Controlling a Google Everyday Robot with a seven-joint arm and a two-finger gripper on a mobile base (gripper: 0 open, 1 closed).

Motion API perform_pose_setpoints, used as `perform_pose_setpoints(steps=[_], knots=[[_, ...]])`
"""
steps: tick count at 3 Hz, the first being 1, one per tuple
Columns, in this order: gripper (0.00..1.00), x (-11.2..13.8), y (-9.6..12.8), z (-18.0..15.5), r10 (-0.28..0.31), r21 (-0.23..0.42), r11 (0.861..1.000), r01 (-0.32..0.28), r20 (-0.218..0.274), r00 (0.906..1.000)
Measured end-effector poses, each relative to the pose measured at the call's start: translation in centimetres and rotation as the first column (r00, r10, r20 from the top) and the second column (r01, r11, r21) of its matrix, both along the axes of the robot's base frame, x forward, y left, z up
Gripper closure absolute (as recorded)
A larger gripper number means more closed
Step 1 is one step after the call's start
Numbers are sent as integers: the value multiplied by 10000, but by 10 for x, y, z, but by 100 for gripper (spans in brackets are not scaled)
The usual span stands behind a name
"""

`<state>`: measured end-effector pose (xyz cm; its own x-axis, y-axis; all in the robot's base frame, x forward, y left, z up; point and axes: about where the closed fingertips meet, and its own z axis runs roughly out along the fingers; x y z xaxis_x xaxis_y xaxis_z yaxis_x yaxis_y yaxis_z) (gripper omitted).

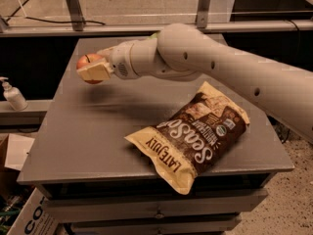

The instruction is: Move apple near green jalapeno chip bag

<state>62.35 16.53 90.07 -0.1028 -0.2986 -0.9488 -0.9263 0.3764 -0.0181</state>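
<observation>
Red-orange apple [88,60] clamped in end effector [91,68] — held above grey table [88,136].

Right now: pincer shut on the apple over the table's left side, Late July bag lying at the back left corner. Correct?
One thing is off. The Late July bag lies at the table's front right, not the back left corner; the camera view shows it. The rest holds: the pincer is shut on the apple over the left side.

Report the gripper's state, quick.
Gripper: shut on the apple, holding it above the left side of the table.
</observation>
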Motion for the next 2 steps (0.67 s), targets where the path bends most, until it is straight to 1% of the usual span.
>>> perform_pose_setpoints(steps=[1,2], knots=[[100,-6,-56,4,-671,-642,9958,660,-147,9976],[100,-9,-54,1,-636,-655,9959,624,-174,9978]])
